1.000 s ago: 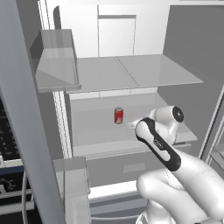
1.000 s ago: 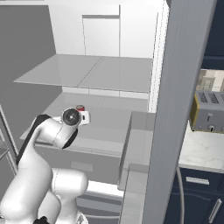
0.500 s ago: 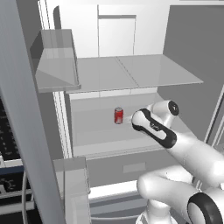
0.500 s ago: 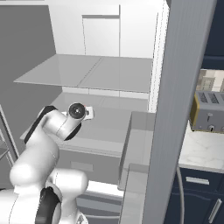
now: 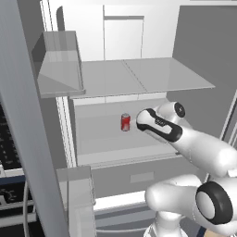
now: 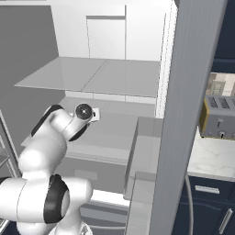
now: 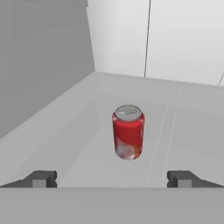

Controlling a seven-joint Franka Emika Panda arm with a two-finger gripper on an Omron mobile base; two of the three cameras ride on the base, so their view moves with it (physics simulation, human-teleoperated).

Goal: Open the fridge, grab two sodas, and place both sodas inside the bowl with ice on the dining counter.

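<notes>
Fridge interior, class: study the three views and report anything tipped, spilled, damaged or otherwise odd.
Nothing stands out. One red soda can stands upright on the fridge shelf, no spill or dent visible. The open gripper faces the can without touching it. The task needs two sodas; a second cannot be made out here.

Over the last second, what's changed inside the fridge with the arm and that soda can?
The arm has swung forward into the open fridge, carrying the gripper toward the red soda can from the right in the left base view. Nothing was grasped or released: the jaws are wide open and the can stands ahead of the fingertips, untouched. The can stayed upright on the same shelf, and the base did not move.
</notes>
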